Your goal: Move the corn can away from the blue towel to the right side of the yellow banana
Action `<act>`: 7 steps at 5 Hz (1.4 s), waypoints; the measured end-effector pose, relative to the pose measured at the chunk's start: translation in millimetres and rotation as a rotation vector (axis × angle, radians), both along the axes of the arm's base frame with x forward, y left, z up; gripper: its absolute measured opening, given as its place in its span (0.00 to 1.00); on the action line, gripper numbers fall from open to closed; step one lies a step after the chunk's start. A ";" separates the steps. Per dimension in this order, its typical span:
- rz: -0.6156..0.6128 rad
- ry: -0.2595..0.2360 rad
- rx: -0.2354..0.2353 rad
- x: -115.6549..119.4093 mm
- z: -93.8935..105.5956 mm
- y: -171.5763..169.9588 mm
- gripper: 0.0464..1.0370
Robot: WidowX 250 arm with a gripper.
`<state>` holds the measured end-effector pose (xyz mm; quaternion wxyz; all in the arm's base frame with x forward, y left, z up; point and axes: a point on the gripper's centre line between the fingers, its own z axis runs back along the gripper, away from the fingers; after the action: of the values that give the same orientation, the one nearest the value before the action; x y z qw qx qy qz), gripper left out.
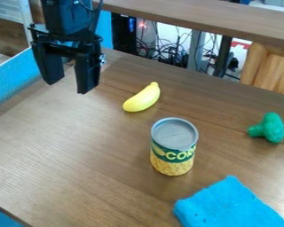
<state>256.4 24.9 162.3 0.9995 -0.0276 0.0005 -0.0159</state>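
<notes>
Banana (143,98), yellow and curved, lies on its side on the wooden bench (79,146), beyond the upright can (174,146) and a little to its left in the view. The black pincer (70,86) hangs farther out on that same left side of the can, nearest to the banana but apart from it. Its two fingers point down and stand wide apart with nothing between them; how high they are above the bench I cannot tell. To the can's right is the green toy broccoli (269,128); on the camera's side of the can, also rightward, lies a blue cloth (228,206).

The banana's rounded, tapering shape looks the likeliest source of trouble: one fingertip touching it off-centre could spin it or roll it towards the can. A low sweep past the banana could knock the can, which stands tall enough to tip. Near the cloth, a low fingertip could snag or drag the loose fabric.
</notes>
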 end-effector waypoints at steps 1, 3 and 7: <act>-0.003 0.026 -0.003 -1.5 -7.3 -1.4 0.96; -0.158 -0.058 -0.037 5.9 -30.7 -82.0 0.96; -0.168 -0.054 0.126 -10.7 -89.0 -139.8 0.96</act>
<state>245.7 -114.9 73.2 0.9940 0.0357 -0.0231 -0.1004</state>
